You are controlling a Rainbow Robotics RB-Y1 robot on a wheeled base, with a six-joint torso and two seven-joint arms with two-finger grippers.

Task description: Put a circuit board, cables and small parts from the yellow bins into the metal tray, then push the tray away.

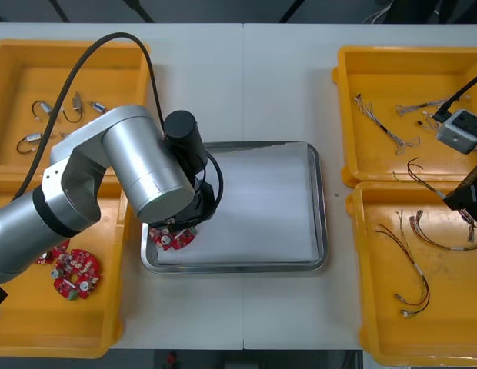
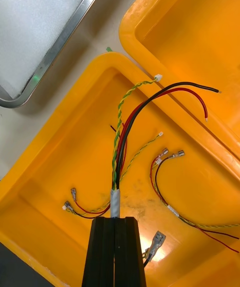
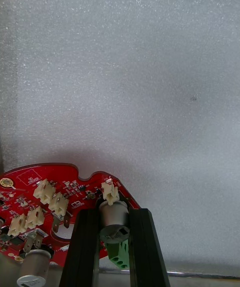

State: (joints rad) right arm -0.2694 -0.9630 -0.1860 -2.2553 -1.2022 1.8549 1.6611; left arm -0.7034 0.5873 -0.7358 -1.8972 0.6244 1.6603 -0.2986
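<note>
- Light table (image 1: pixel 246 84) from above: a metal tray (image 1: pixel 321 207) sits between yellow bins (image 1: pixel 23 323).
- Left gripper (image 3: pixel 114 215) is at the tray's near-left corner, fingers clamped on a grey component of the red circuit board (image 3: pixel 45 192).
- Right gripper (image 2: pixel 115 223) is above the near right-hand bin (image 2: pixel 55 142), fingers pinched almost together on a bundle of cables (image 2: pixel 121 132).

Red circuit board (image 3: pixel 75 187) — white-lined tray (image 1: pixel 261 207)
</note>
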